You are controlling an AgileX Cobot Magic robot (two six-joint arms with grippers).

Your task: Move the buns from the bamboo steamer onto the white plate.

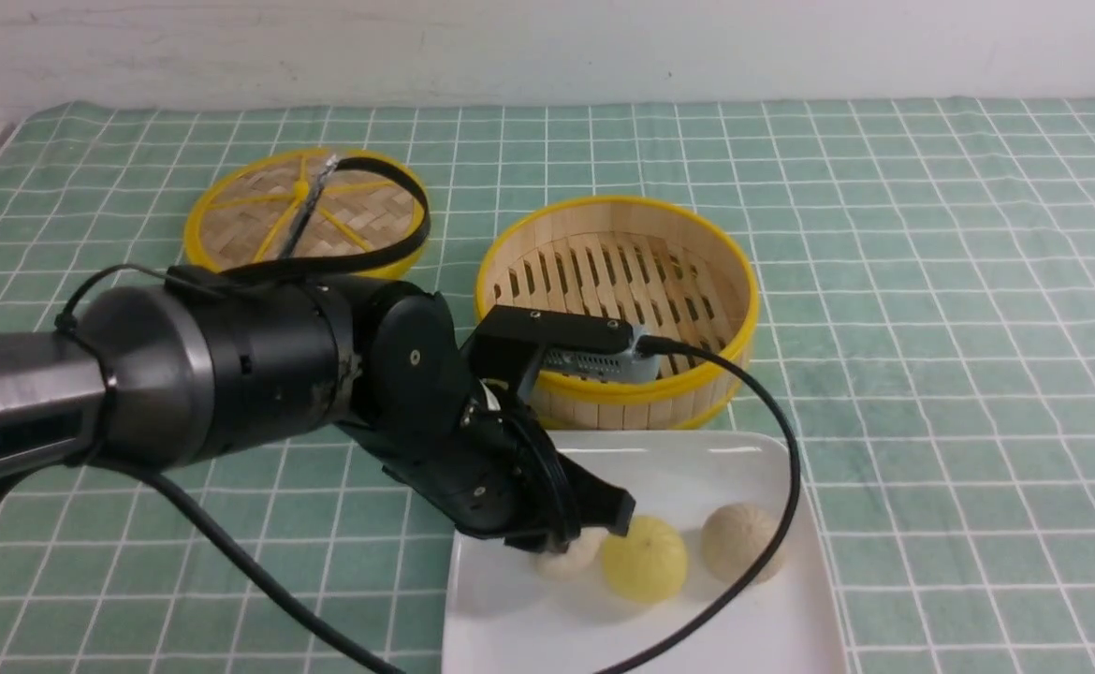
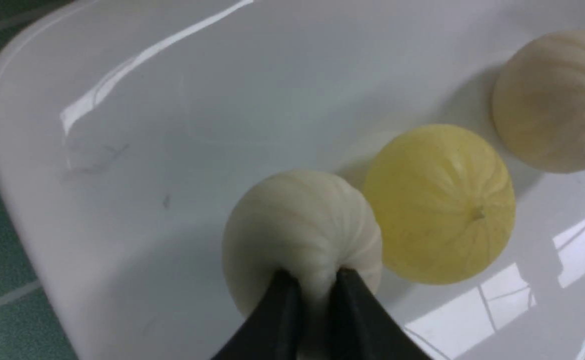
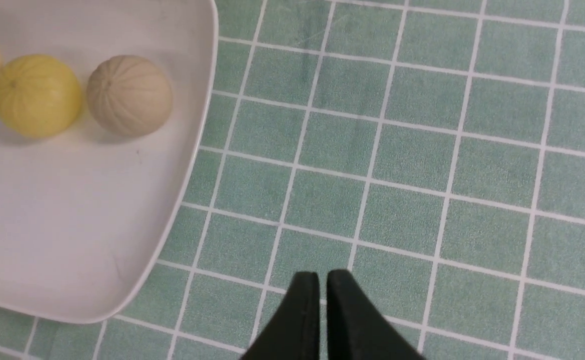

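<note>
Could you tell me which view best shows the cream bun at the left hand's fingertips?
The left wrist view: the cream bun sits mid-frame, pleats clear, at the fingertips of the left hand. The front view hides most of it behind that hand; the right wrist view catches only a sliver.

Bright, even light falls from overhead. The glossy white square plate [image 2: 122,100] carries long streaks of glare and a window-shaped reflection, and soft grey shadows pool beside the cream pleated bun [image 2: 297,225] and the bright yellow bun [image 2: 437,200]. The left wrist view is soft, the black left tool [image 2: 315,282] blurred against the lens; the green checked cloth [image 3: 422,150] looks crisp in the right wrist view.
</note>
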